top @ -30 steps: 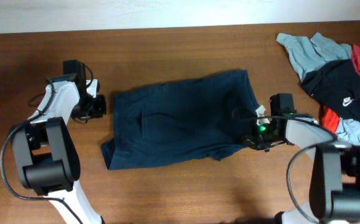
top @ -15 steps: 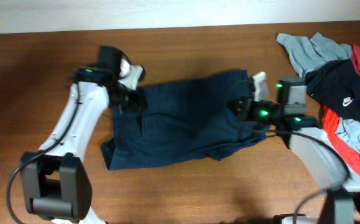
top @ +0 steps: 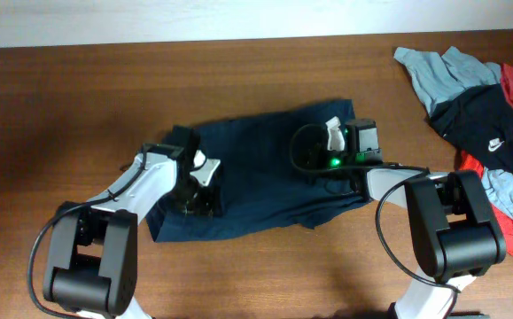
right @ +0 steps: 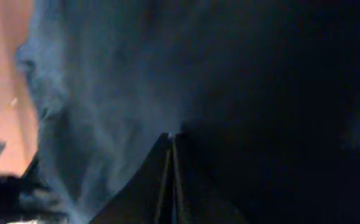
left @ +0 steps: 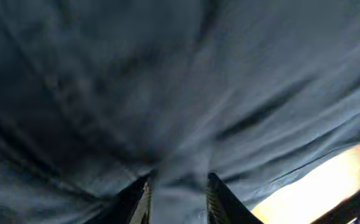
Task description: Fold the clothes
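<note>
Cloth this thin should be light and limp, I judge: the shorts (top: 256, 173) will sag and slide on the table (top: 61, 106) rather than hold a crease. They want taking by an edge or corner, hem or waistband, not by the middle of a panel. They lie spread flat in the centre of the overhead frame, plain dark navy, long side running left to right, with a few soft wrinkles and a rumpled edge at lower right. On their left part sits the left gripper (left: 178, 179), jaws spread with a ridge of cloth rising between them, not clamped. On the right part the right gripper (right: 170, 135) is down with jaws pressed together, tips at the fabric; whether a fold is caught between them I cannot tell. At upper right, well apart, lies a heap (top: 478, 97) of grey, black and red garments
</note>
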Controlling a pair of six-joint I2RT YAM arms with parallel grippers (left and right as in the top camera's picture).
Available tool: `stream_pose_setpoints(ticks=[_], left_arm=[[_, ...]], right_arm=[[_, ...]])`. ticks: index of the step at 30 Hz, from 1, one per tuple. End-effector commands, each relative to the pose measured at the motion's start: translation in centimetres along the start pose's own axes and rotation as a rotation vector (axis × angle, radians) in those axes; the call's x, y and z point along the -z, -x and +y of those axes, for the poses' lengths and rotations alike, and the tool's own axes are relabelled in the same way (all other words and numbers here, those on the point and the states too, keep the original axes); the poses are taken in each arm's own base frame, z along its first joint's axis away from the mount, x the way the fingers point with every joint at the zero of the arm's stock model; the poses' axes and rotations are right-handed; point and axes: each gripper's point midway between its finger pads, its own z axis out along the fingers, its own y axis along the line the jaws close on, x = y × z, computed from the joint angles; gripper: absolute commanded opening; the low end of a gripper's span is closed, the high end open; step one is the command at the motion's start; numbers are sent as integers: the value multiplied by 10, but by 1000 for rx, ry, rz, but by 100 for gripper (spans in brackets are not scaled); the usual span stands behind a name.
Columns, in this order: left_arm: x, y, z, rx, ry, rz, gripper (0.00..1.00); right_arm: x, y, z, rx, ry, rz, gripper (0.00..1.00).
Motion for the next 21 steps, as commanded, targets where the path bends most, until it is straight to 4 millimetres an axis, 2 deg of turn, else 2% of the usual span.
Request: stream_pose_setpoints(ticks=[1, 4, 7, 9, 13, 16, 18, 21], left_arm=[[-13, -25, 18, 140, 35, 59, 29], [-15, -36, 28, 203, 45, 83, 29], [-10, -43, 44, 265, 78, 97, 29], [-8, -43, 51, 289, 77, 91, 29], [2, -33, 65, 334, 70, 45, 29], [18, -16, 72, 335, 70, -21, 29], [31, -3, 80, 340, 92, -69, 30], [56, 21, 94, 328, 133, -150, 36]], right_arm=[[6, 25, -35, -27, -176, -128, 4], [22, 44, -62, -80, -259, -207, 4], [47, 63, -89, -182, -260, -263, 4], [58, 69, -93, -212, -211, -264, 4], [91, 78, -88, -232, -81, -255, 4], [117, 81, -75, -184, -53, -256, 5], [134, 79, -62, -137, -62, -252, 5], [160, 69, -31, -50, -75, -241, 6]])
